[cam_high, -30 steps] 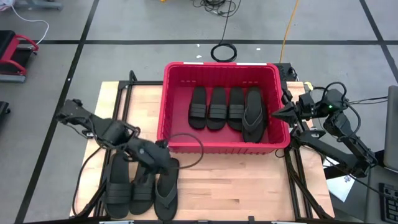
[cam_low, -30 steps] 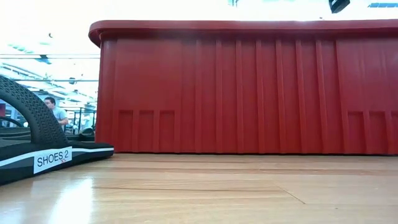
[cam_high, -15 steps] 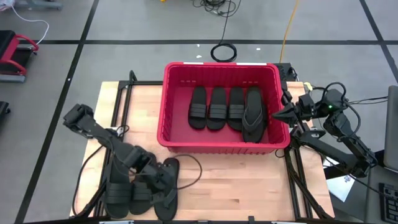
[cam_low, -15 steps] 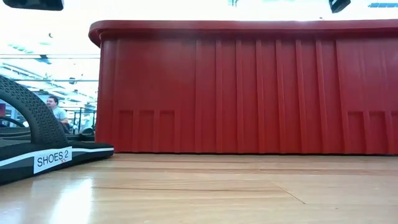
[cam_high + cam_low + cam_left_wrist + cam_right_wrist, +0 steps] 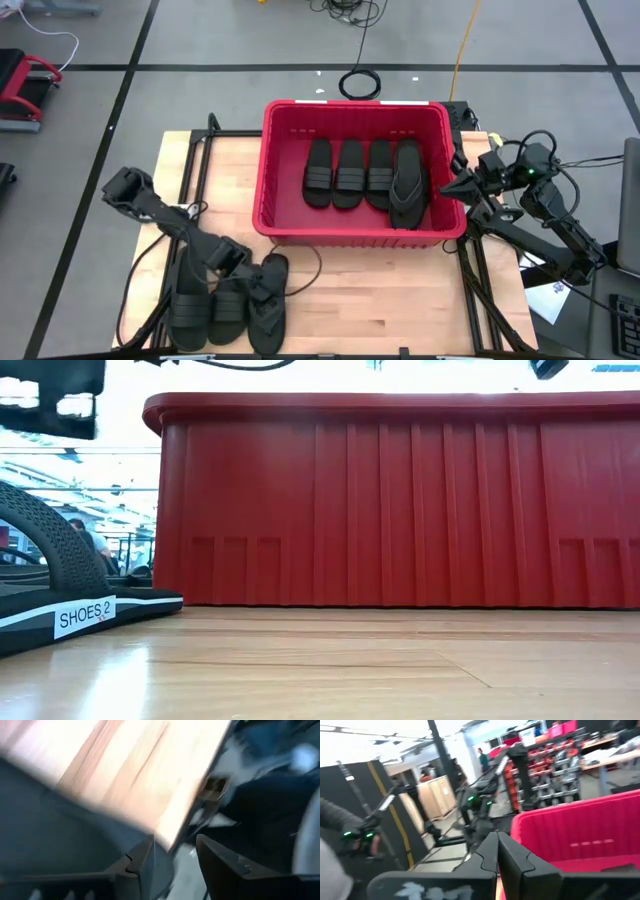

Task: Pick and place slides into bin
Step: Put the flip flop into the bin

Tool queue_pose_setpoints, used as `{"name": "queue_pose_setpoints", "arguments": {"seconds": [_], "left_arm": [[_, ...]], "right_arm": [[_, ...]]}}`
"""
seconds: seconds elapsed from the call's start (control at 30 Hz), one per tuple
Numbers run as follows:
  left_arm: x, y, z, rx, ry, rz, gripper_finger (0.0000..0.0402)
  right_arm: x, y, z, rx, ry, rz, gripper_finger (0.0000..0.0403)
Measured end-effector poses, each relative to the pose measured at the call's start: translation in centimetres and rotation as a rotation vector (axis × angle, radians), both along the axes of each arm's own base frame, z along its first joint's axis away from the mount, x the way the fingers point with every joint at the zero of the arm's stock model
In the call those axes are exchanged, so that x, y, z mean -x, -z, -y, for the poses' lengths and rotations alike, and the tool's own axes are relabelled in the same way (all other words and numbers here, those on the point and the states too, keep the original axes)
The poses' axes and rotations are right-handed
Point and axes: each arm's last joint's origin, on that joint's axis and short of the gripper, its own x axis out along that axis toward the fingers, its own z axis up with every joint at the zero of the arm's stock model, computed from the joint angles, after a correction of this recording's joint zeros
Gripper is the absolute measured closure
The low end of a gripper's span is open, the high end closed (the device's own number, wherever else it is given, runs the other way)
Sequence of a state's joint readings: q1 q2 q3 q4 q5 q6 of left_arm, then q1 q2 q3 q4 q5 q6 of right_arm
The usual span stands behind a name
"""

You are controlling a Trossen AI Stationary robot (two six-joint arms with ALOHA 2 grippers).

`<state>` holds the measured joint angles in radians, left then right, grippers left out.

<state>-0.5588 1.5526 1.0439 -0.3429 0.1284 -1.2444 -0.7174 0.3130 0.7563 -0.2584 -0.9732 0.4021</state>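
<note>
High view: left hand (image 5: 262, 290) reaches low over the flip-flop (image 5: 268, 305), fingers parted; right hand (image 5: 447, 186) clenched beside the bin (image 5: 275, 160)

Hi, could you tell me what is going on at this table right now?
The robot is moving black slides and flip-flops into the red bin. Three slides and a flip-flop already lie side by side in it, and two more slides and another flip-flop wait at the table's front left corner. The left gripper is down over those, fingers apart in its wrist view, holding nothing visible. The right gripper waits shut beside the bin's right wall.
</note>
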Motion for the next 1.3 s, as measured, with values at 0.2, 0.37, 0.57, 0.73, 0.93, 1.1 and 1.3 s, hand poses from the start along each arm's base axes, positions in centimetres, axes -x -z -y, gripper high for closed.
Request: {"name": "queue_pose_setpoints", "arguments": {"seconds": [0.2,0.37,0.57,0.73,0.93,1.1,1.3], "left_arm": [[-0.6,0.5,-0.8,-0.02,-0.05,0.07,0.0215],[0.2,2.6,-1.5,0.005,-0.097,-0.037,0.0171],[0.8,3.1,-1.1,0.05,-0.082,-0.083,0.0138],[0.9,3.1,-1.1,0.044,-0.101,-0.094,0.0135],[1.0,4.0,-0.7,0.014,-0.109,-0.127,0.0135],[0.8,5.6,1.0,0.022,-0.042,-0.129,0.0135],[0.0,7.1,1.7,0.046,-0.012,-0.124,0.0135]], "right_arm": [[0.1,0.0,-0.3,-0.001,-0.098,-0.01,0.0403],[0.1,0.0,-0.4,-0.02,-0.134,-0.02,0.0403],[0.1,0.0,-0.4,-0.015,-0.141,-0.019,0.0403],[0.1,0.0,-0.4,-0.015,-0.143,-0.019,0.0403],[0.1,0.0,-0.3,-0.01,-0.129,-0.016,0.0403],[0.1,0.0,-0.3,-0.011,-0.128,-0.016,0.0403],[0.1,0.0,-0.3,-0.013,-0.113,-0.015,0.0403]]}}
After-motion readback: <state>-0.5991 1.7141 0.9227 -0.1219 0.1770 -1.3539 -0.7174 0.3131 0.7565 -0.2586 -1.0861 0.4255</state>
